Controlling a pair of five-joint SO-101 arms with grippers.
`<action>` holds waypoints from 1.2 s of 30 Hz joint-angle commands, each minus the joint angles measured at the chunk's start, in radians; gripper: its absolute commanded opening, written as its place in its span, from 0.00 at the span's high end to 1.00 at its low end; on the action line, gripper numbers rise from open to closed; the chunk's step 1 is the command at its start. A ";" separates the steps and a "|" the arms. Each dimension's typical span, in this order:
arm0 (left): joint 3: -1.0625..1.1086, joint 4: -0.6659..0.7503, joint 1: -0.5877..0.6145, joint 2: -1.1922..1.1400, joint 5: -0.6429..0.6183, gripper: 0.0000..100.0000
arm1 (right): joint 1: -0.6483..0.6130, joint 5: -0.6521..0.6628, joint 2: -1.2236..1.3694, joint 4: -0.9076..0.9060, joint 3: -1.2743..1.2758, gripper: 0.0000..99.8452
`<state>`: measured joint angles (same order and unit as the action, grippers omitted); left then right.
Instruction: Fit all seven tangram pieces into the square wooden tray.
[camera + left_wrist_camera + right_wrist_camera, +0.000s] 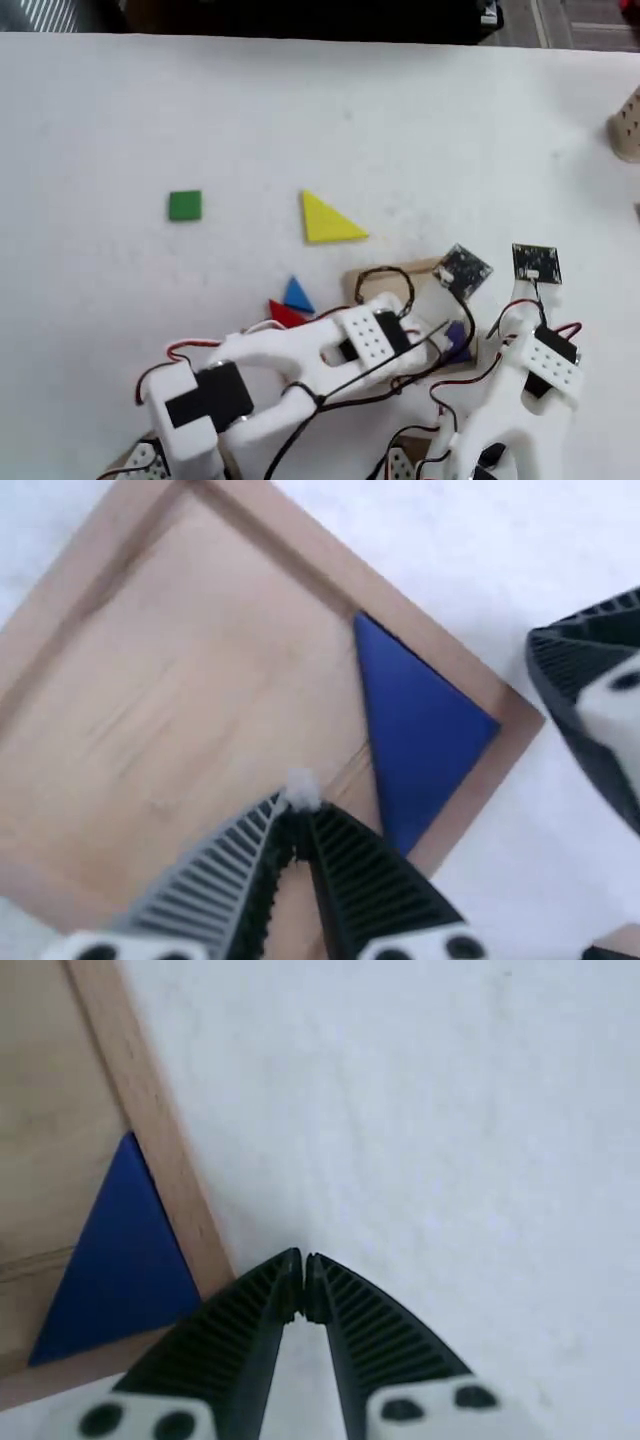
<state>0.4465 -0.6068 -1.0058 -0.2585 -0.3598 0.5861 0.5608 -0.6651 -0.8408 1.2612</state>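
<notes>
The square wooden tray lies under my left arm, with one large blue triangle set into a corner of it. My left gripper is shut and empty, hovering over the tray's bare floor beside that triangle. My right gripper is shut and empty too, over the white table just outside the tray's rim, near the blue triangle. Loose on the table lie a green square, a yellow triangle, a small blue triangle and a red triangle.
A beige perforated object stands at the table's right edge. Part of the right arm's black gripper sits close to the tray's corner. White table spreads wide behind and left of the loose pieces.
</notes>
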 commanded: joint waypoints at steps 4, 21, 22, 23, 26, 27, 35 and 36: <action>-0.034 -0.098 0.124 0.140 -0.002 0.98 | -0.015 0.012 -0.024 -0.004 -0.003 0.98; 0.012 0.021 0.823 0.329 -0.008 0.98 | -0.010 0.012 -0.024 -0.004 -0.002 0.98; 0.012 0.034 0.848 0.328 -0.008 0.98 | -0.010 0.012 -0.024 -0.004 -0.002 0.98; 0.012 0.038 0.869 0.321 -0.008 0.98 | -0.010 0.012 -0.024 -0.004 0.000 0.98; -0.018 0.035 0.932 0.278 -0.009 0.98 | -0.010 0.012 -0.030 -0.004 0.009 0.98; -0.038 0.032 0.951 0.254 -0.009 0.98 | -0.010 0.012 -0.030 -0.004 0.009 0.98; -0.339 -0.124 1.049 -0.033 -0.011 0.97 | -0.010 0.012 -0.030 -0.004 0.009 0.98; -0.377 -0.152 1.064 -0.067 -0.009 0.97 | -0.010 0.012 -0.030 -0.004 0.009 0.98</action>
<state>0.2654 -0.6682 0.0084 -0.2248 -0.3598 0.5831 0.5608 -0.6697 -0.8408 1.2766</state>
